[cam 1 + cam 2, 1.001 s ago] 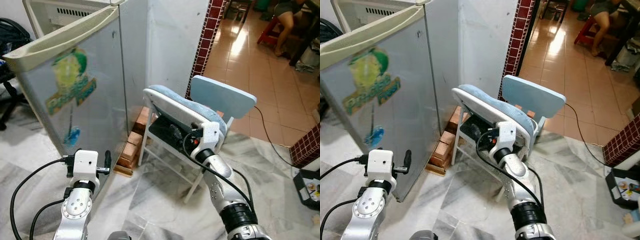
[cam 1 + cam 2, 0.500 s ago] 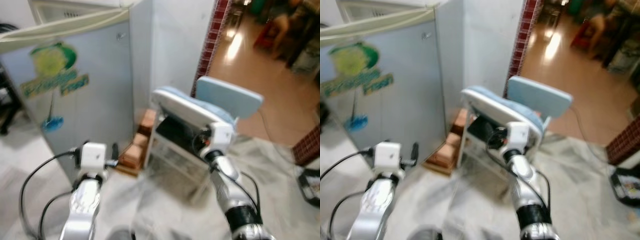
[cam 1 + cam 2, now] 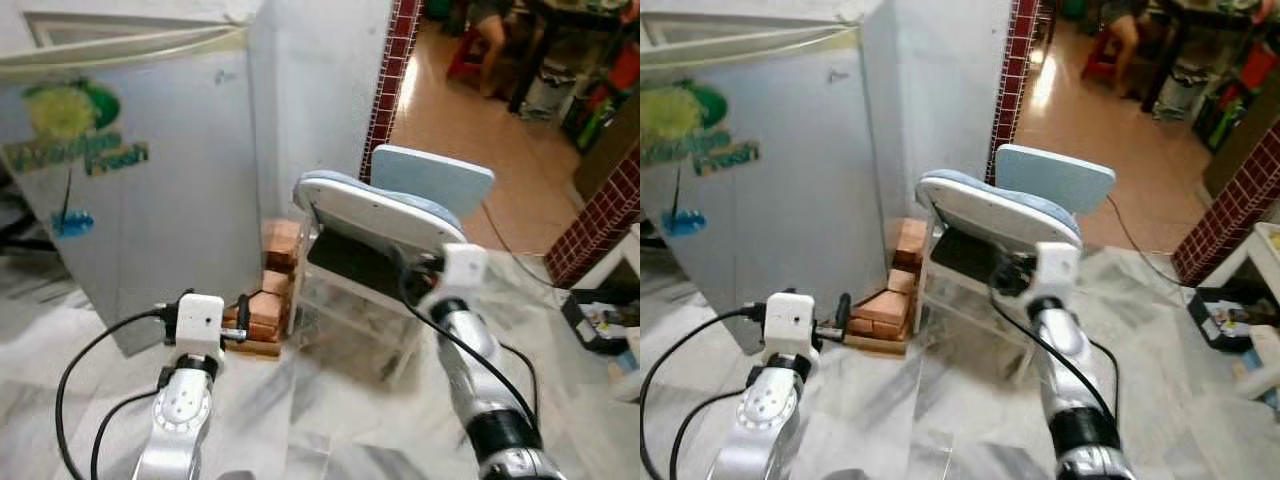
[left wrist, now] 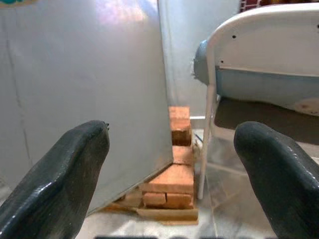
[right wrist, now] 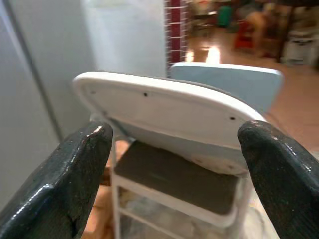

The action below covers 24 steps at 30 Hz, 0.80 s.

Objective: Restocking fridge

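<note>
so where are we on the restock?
Done: nothing here shows stocked goods; the fridge shows its closed side, interior hidden. In hand: nothing. The left claw is open and empty, facing the bricks by the fridge; the right claw is open and empty, facing the folded chair. Left: can't tell. This fits empty claws ahead of a fetch as well as after stocking.

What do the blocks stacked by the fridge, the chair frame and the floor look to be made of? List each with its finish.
Blocks: probably fired clay brick, matte orange-brown with rough faces and visible joints. Chair frame: likely metal tube painted glossy white, thin and round with a highlight along it. Floor: seemingly polished marble or marble-look tile, pale with grey veining and a slight sheen. Fridge: smooth light-grey painted panel, probably sheet metal.
</note>
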### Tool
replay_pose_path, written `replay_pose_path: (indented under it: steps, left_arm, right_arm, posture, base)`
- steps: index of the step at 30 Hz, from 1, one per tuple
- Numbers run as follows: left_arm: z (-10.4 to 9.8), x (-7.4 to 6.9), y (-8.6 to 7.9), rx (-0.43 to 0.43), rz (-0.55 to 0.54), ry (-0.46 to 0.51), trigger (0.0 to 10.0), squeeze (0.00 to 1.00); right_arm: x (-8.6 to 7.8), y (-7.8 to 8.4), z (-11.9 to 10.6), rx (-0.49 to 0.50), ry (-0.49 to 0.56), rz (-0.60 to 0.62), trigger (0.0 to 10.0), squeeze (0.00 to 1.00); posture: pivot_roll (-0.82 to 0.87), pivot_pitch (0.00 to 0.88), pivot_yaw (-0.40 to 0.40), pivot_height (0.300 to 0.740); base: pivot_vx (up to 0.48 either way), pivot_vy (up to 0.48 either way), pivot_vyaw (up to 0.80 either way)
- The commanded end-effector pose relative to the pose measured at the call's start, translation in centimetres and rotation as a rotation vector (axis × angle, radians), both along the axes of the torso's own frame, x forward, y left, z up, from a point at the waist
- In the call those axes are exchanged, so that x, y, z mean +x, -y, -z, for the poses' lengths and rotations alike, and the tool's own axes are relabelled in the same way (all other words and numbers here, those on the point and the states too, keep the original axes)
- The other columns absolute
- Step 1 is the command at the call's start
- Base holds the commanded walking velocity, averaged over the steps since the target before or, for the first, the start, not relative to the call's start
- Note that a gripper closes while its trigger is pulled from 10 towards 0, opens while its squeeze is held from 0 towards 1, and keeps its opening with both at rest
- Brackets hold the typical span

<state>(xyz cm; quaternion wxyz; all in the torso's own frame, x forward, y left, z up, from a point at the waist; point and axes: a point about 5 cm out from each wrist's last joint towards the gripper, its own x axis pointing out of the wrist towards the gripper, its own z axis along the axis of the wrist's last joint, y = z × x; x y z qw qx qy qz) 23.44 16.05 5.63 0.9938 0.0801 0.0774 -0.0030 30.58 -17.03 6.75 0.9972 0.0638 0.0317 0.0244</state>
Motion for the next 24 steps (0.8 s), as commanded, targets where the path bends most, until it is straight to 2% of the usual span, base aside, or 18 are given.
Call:
replay_pose_path:
  steps: [1,7,14,21,24]
  left_arm:
    - [-0.6,0.0,-0.7,-0.001,0.003,0.03,10.0,0.0]
    - [-0.6,-0.1,-1.0,0.001,0.008,0.031,10.0,0.0]
    - [-0.6,-0.1,-0.8,0.0,0.016,0.03,10.0,0.0]
    - [-0.6,-0.2,-0.5,-0.009,0.03,0.025,10.0,0.0]
    - [-0.6,-0.1,-0.4,-0.012,0.032,0.027,10.0,0.0]
  right_arm:
    - [-0.1,-0.5,-0.4,0.005,0.019,-0.014,10.0,0.0]
    - [-1.2,0.1,0.0,-0.014,0.012,-0.013,10.0,0.0]
    - [-1.7,0.3,0.2,-0.013,0.005,-0.009,10.0,0.0]
    - [-1.5,0.0,0.1,-0.011,0.002,-0.015,10.0,0.0]
    - [-1.4,-0.1,0.3,-0.031,-0.011,-0.019,10.0,0.0]
  posture:
    - [0.09,0.0,-0.067,0.74]
    - [0.09,0.0,-0.064,0.74]
    - [0.08,0.0,-0.058,0.74]
    - [0.09,0.0,-0.061,0.74]
    - [0.09,0.0,-0.064,0.74]
  base:
    - [0.0,0.48,-0.8]
    - [0.0,0.48,-0.8]
    - [0.0,0.48,-0.8]
    - [0.0,0.48,0.0]
    - [0.0,0.48,-0.8]
